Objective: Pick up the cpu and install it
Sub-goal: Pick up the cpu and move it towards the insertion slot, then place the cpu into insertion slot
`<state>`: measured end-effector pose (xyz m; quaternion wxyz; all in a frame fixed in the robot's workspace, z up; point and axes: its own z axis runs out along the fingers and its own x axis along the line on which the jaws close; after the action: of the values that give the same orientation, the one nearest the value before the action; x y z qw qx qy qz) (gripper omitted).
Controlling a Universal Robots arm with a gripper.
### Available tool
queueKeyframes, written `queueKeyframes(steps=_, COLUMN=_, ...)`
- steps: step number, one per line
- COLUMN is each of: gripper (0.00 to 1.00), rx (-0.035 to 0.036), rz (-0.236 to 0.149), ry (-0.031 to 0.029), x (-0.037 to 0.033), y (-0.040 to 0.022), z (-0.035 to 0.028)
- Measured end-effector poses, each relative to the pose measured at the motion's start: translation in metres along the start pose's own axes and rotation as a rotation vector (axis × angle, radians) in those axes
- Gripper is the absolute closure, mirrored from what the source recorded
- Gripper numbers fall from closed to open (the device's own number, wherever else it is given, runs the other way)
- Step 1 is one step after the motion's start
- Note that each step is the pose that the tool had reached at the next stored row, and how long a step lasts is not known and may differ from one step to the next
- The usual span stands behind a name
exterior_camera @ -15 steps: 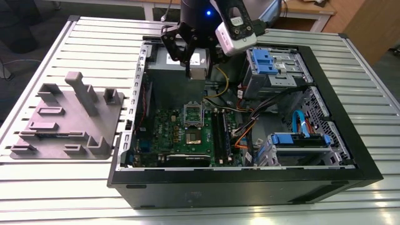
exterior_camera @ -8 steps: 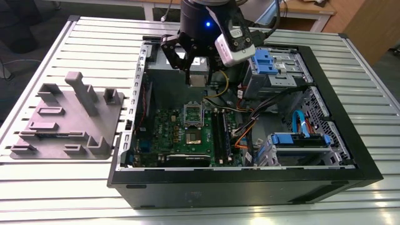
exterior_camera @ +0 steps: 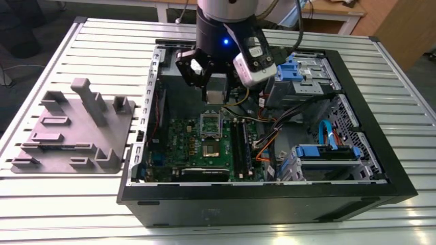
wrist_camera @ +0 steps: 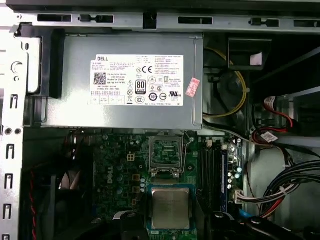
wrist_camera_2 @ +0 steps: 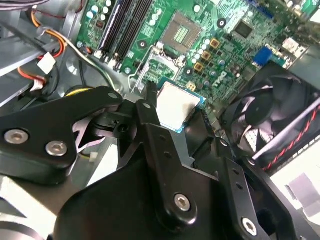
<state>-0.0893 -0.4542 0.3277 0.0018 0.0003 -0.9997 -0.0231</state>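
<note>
My gripper (exterior_camera: 215, 97) is shut on the cpu (exterior_camera: 216, 97), a small square chip with a silver-grey top, and holds it in the air inside the open computer case, over the far end of the green board (exterior_camera: 184, 148). In both wrist views the cpu (wrist_camera_2: 177, 106) (wrist_camera: 170, 207) sits flat between the black fingers (wrist_camera_2: 147, 107). The open dark-framed socket (wrist_camera: 166, 152) (wrist_camera_2: 182, 32) lies on the board a short way to the near side of the chip and lower down. Nothing rests in it.
The grey power-supply box (wrist_camera: 120, 80) sits by the far case wall, close to the gripper. Long black memory slots (wrist_camera_2: 122, 25) run beside the socket and a black fan (wrist_camera_2: 270, 115) sits on its other side. Blue drive cages (exterior_camera: 299, 69), orange cables (exterior_camera: 266, 143) and a grey fixture (exterior_camera: 75, 127) are nearby.
</note>
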Motion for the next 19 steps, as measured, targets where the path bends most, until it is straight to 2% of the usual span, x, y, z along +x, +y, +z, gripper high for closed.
queueKeyframes(steps=5, gripper=0.53, rx=-0.0003, rz=0.000, ry=-0.0001, x=0.0000, y=-0.0072, z=0.0089)
queueKeyframes(steps=7, gripper=0.53, rx=-0.0002, rz=0.000, ry=0.0000, x=0.0000, y=-0.0084, z=0.0124)
queueKeyframes(steps=9, gripper=0.53, rx=-0.0001, rz=0.000, ry=0.0000, x=-0.0001, y=-0.0093, z=0.0195)
queueKeyframes(steps=10, gripper=0.53, rx=-0.0001, rz=0.000, ry=0.0000, x=-0.0001, y=-0.0093, z=0.0210)
queueKeyframes(steps=19, gripper=0.53, rx=-0.0003, rz=0.000, ry=-0.0001, x=-0.0001, y=-0.0094, z=0.0238)
